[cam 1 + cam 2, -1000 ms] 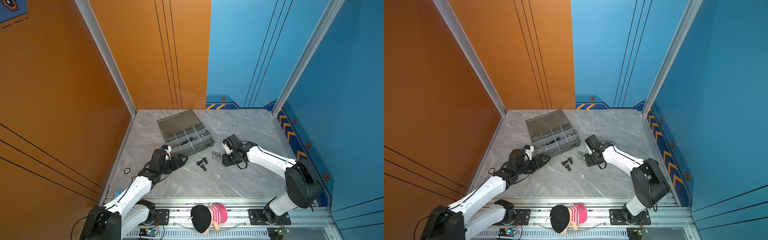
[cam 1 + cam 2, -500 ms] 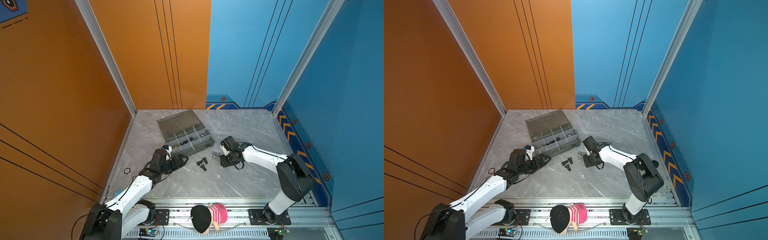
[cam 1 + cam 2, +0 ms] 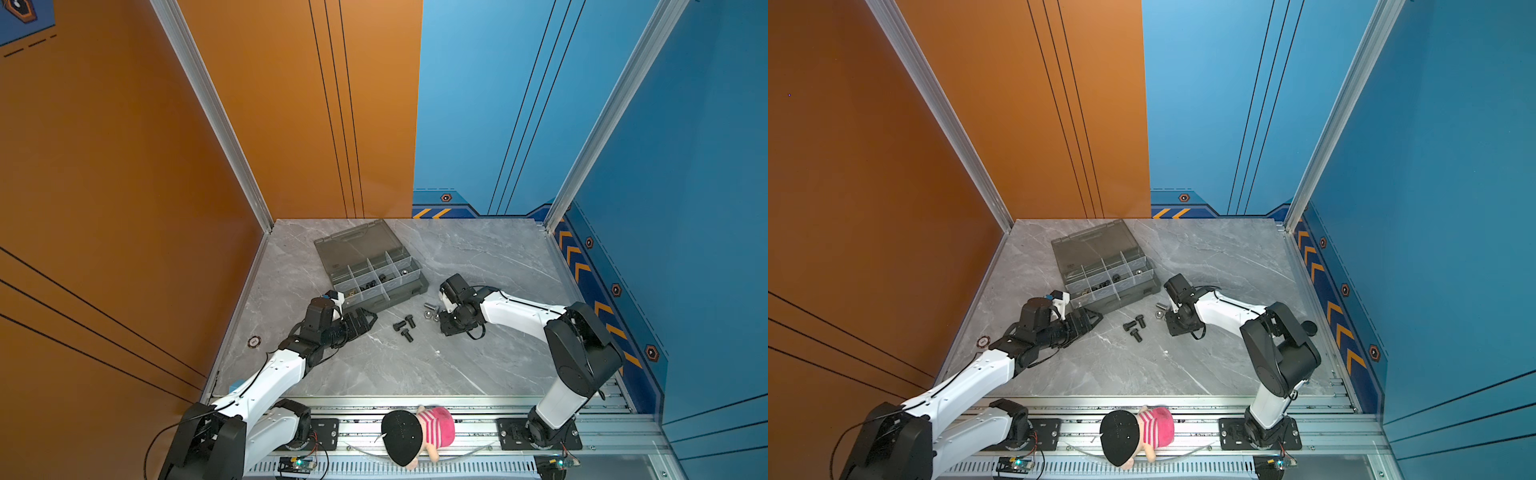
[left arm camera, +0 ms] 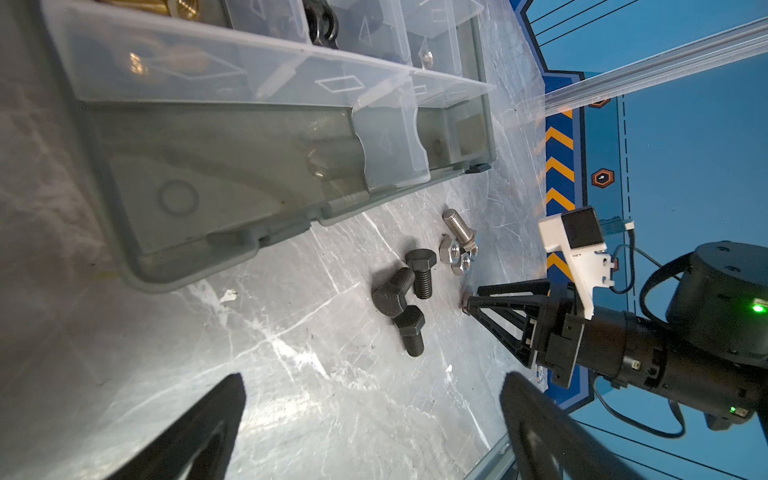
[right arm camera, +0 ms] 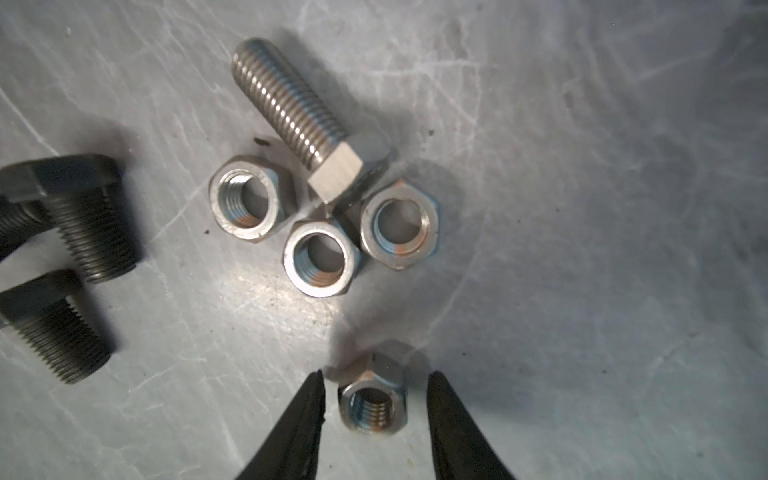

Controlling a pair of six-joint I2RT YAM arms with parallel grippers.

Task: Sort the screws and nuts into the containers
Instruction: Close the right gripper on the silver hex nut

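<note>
The smoky grey organiser case [image 3: 401, 296] [image 3: 1129, 297] lies open at mid-table, some containers holding small parts [image 4: 322, 25]. Three black screws [image 3: 404, 328] [image 3: 1133, 326] [image 4: 399, 291] lie in front of it. To their right, a silver screw [image 5: 291, 104] [image 4: 459, 230] sits beside three silver nuts [image 5: 320, 257]. My right gripper [image 5: 375, 374] [image 3: 439, 318] [image 4: 467, 300] is down at the table, open, straddling another silver nut [image 5: 372, 401] with a small gap on each side. My left gripper [image 4: 374, 378] [image 3: 369, 321] [image 3: 1096, 318] hovers wide open and empty near the case's front wall.
The case's lid [image 3: 353, 245] lies flat towards the back wall. A small round disc [image 3: 253, 341] sits near the table's left edge. A plush doll in a black cap [image 3: 415, 430] rests on the front rail. Orange and blue walls close in the table.
My right gripper has moved slightly left towards the silver nuts and its fingers have narrowed around one nut. The left arm has not moved.
</note>
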